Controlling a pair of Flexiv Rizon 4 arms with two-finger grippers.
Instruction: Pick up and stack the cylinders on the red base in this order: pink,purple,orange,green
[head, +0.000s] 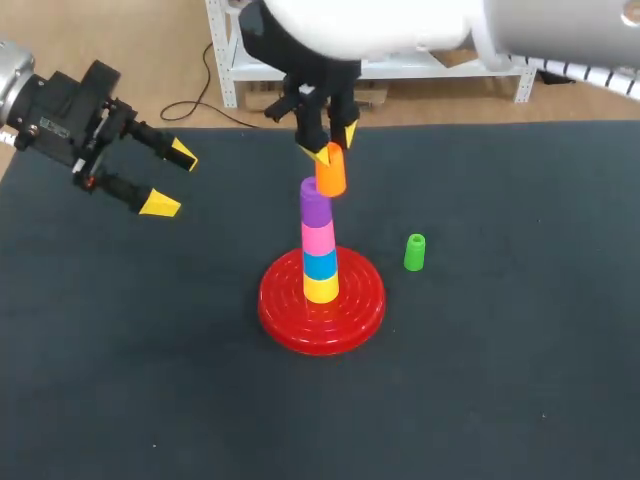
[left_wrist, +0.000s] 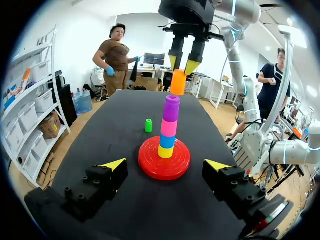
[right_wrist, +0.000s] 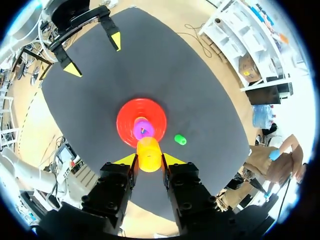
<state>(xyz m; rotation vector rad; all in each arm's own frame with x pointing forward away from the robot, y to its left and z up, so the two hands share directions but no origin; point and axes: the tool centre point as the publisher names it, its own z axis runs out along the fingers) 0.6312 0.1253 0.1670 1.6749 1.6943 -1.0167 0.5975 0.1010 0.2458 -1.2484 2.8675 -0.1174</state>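
Observation:
A red base (head: 322, 300) holds a stack of yellow, blue, pink (head: 318, 239) and purple cylinders (head: 315, 201). My right gripper (head: 334, 143) hangs over the stack, shut on the orange cylinder (head: 330, 172), which sits just above and slightly right of the purple one. From the right wrist, the orange cylinder (right_wrist: 149, 154) is clamped between the fingers with the stack top (right_wrist: 142, 129) below. The green cylinder (head: 415, 252) stands on the mat right of the base. My left gripper (head: 165, 178) is open at the far left, empty.
The dark mat (head: 150, 380) covers the table around the base. In the left wrist view the base (left_wrist: 164, 159) and stack lie ahead of the open fingers, with the green cylinder (left_wrist: 148, 125) beyond them.

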